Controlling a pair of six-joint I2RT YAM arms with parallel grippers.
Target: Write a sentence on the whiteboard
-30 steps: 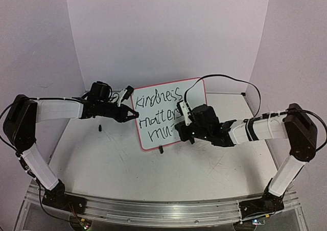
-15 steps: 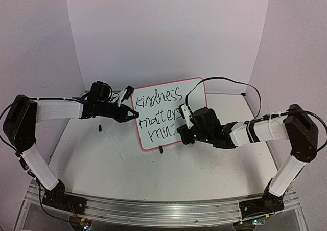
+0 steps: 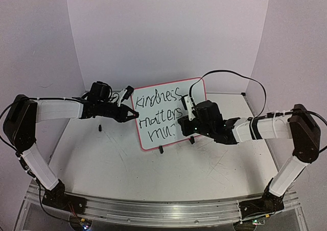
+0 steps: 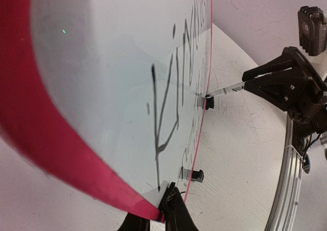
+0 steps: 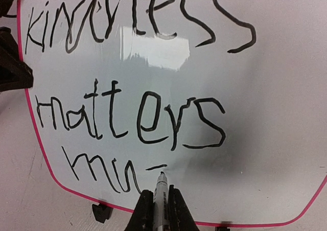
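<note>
The whiteboard (image 3: pixel 164 104), white with a red-pink rim, stands tilted on the table on black clip feet (image 3: pixel 161 149). My left gripper (image 3: pixel 136 115) is shut on its left edge, and in the left wrist view the fingertips (image 4: pixel 176 206) pinch the rim of the whiteboard (image 4: pixel 102 83). My right gripper (image 5: pixel 159 192) is shut on a black marker (image 5: pixel 161 196), whose tip is just off the board. The sentence (image 5: pixel 127 119) reads "kindness matters mu", with a short stroke (image 5: pixel 156 166) above the tip. From the top, my right gripper (image 3: pixel 181 126) is at the board's lower right.
A small black piece (image 3: pixel 100 127) lies on the scratched grey tabletop (image 3: pixel 127 164) left of the board. White walls close in the back and both sides. A metal rail (image 3: pixel 153 210) carrying the arm bases runs along the near edge.
My right gripper with the marker has shifted up. The left arm and the board have stayed put.
</note>
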